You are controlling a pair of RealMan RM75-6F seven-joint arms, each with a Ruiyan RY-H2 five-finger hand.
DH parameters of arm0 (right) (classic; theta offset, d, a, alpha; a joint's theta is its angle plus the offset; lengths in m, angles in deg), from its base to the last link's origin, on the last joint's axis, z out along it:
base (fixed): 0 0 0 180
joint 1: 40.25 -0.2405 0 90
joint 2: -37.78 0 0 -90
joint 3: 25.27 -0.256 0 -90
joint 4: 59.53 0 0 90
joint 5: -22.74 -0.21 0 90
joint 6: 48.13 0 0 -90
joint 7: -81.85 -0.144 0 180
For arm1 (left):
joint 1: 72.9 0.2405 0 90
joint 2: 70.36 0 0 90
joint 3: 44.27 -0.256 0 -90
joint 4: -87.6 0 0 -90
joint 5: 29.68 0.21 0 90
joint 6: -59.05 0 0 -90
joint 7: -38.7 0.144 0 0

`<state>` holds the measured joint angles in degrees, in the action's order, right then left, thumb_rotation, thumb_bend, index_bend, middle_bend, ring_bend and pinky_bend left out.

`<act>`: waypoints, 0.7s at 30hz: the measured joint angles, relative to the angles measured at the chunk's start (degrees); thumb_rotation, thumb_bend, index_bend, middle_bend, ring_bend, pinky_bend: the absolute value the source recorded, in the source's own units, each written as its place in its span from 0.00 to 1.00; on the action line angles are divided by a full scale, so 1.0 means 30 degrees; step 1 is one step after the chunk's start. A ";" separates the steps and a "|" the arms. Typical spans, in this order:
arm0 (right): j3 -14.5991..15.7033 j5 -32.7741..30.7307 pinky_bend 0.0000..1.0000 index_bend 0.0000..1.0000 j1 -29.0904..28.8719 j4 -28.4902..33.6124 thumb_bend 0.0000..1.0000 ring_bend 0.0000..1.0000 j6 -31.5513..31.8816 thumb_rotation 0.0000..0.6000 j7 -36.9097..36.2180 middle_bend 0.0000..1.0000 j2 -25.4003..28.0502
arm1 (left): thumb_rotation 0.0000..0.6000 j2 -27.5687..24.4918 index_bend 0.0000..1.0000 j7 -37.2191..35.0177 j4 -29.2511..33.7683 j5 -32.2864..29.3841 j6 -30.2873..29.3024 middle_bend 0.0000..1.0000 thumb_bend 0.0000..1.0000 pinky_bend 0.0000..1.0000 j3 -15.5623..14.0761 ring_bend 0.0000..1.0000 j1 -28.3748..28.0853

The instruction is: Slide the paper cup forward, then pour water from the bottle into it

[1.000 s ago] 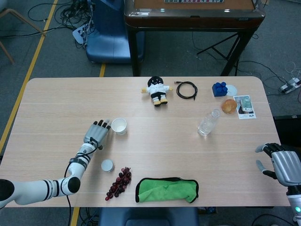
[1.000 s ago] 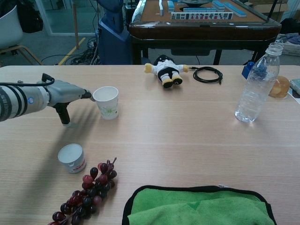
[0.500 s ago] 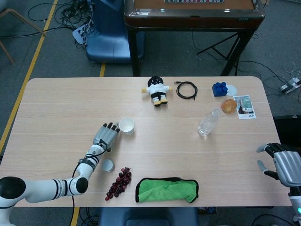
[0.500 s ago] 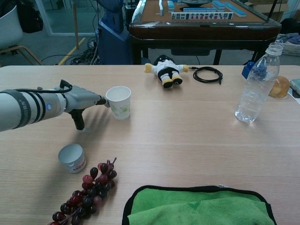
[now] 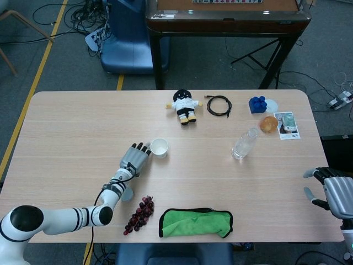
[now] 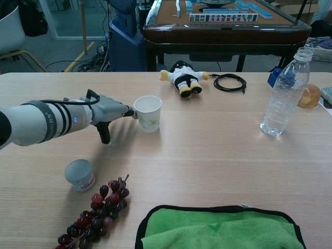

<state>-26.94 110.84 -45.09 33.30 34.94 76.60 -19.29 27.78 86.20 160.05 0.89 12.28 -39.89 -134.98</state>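
Resting upright on the wooden table [image 5: 71, 127], the white paper cup [image 5: 159, 147] stands left of centre, its mouth open and a faint green print on its side in the chest view. The left hand [image 5: 135, 157] lies flat and low to the left of it, fingers extended and apart, fingertips [image 6: 129, 113] touching the cup's near-left wall — it grasps nothing. Its thumb points down toward the tabletop in the chest view.

The clear plastic water bottle [image 5: 244, 144] stands upright, cap off, well apart from the cup on the right half of the table. The right hand [image 5: 335, 194] hangs off the table's right near corner, fingers spread and holding nothing; it appears in the head view only.

Other items noted:
- a small white tub [image 6: 80, 175] near the left forearm, partly hidden by it in the head view;
- a bunch of dark red grapes [image 5: 139, 215] just beside the tub;
- a green cloth with black edging [image 5: 196, 222] at the near edge;
- a plush doll [image 5: 183, 106] in black and white, lying at the far side;
- a coiled black cable [image 5: 219, 105] next to the doll;
- a blue block toy [image 5: 257, 104], an orange fruit-like ball [image 5: 268, 124] and a printed card [image 5: 287, 125] — grouped at the far right.
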 measured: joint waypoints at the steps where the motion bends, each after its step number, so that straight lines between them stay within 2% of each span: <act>1: -0.0015 -0.0032 0.44 0.45 0.0010 0.0000 0.35 0.34 0.0008 1.00 -0.0009 0.43 0.0014 | 1.00 0.0097 0.06 0.0008 -0.0087 -0.0020 0.0056 0.00 0.28 0.11 0.0013 0.00 -0.0060; 21: -0.0157 -0.0384 0.44 0.45 0.0268 0.0077 0.35 0.34 0.0270 1.00 0.0254 0.43 0.0274 | 1.00 0.1376 0.06 -0.0188 -0.1222 0.0095 0.1129 0.00 0.28 0.11 0.0376 0.00 -0.1377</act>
<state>-27.41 109.69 -44.29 33.53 35.75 77.36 -18.47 31.91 85.63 156.39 1.18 15.67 -38.77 -139.11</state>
